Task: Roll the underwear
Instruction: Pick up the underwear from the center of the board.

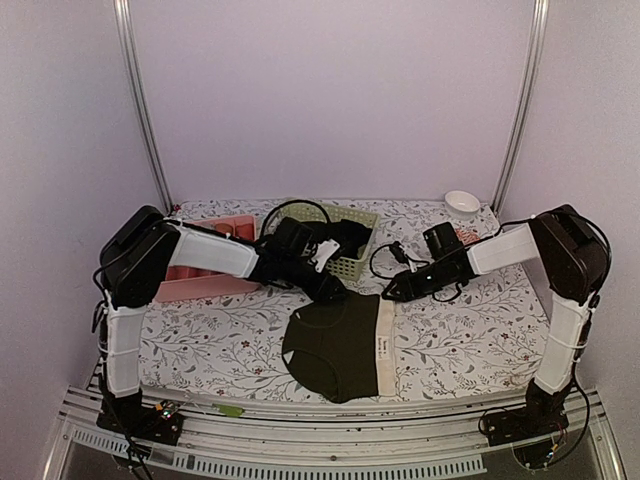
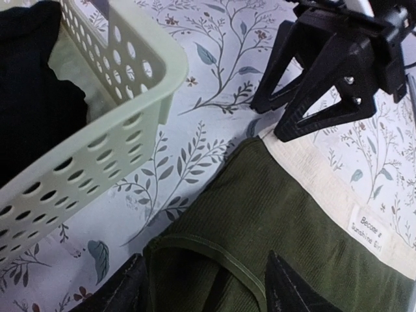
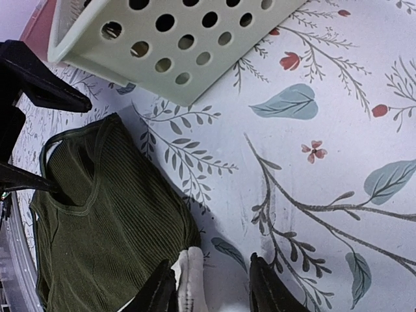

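Observation:
The underwear (image 1: 338,345) lies flat near the table's front, dark olive-brown, with a cream waistband (image 1: 385,345) along its right edge. My left gripper (image 1: 330,290) sits at its far left corner. In the left wrist view its jaws (image 2: 208,289) stand open, straddling the hemmed leg opening (image 2: 214,257) without pinching it. My right gripper (image 1: 388,291) is at the far end of the waistband. In the right wrist view its jaws (image 3: 211,292) are open, with the waistband corner (image 3: 192,283) lying against the left finger and bare table on the other side.
A pale green perforated basket (image 1: 352,265) holding black garments stands just behind the underwear. A pink tray (image 1: 215,272) is at the back left. A white bowl (image 1: 462,201) and a reddish patterned item are at the back right.

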Motion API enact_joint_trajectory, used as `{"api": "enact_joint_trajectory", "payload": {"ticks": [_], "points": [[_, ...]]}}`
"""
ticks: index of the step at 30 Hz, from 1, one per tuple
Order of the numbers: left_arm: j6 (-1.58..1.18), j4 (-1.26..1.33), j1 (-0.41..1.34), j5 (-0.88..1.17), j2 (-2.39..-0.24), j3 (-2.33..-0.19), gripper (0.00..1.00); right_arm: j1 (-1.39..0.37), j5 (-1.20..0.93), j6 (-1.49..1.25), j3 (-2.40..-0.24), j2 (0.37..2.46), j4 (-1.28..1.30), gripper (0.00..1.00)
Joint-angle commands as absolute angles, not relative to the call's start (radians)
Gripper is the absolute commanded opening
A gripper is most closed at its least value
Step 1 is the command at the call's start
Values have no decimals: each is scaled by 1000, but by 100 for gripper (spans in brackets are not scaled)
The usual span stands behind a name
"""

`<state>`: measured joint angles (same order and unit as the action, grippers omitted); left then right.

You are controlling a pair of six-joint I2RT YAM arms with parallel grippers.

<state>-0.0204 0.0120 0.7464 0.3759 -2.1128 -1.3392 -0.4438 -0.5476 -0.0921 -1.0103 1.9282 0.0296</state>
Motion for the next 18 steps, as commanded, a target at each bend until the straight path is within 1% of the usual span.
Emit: {"api": "enact_joint_trajectory", "payload": {"ticks": [1,4,9,10,11,13,15,18], "points": [[-47,1,734,356,-2168,-1393,62,-444,-528,-95,-1034,1949,39,35],[-58,8,734,347,-2186,-1405,61,-442,-523,-92,-1033,1948,39,28],[-74,-4,730,324,-2226,-1441,60,-435,-528,-91,-1034,1948,40,20],[-80,-7,729,329,-2236,-1448,58,-433,-529,-91,-1034,1948,40,14],[-85,-6,727,337,-2245,-1453,57,-433,-533,-88,-1034,1948,39,11],[-91,-1,725,351,-2258,-1453,51,-433,-539,-85,-1033,1945,39,5],[-101,20,722,365,-2260,-1439,42,-431,-541,-84,-1029,1937,36,0],[-106,51,717,380,-2243,-1411,27,-430,-551,-87,-1021,1924,22,0]]}}
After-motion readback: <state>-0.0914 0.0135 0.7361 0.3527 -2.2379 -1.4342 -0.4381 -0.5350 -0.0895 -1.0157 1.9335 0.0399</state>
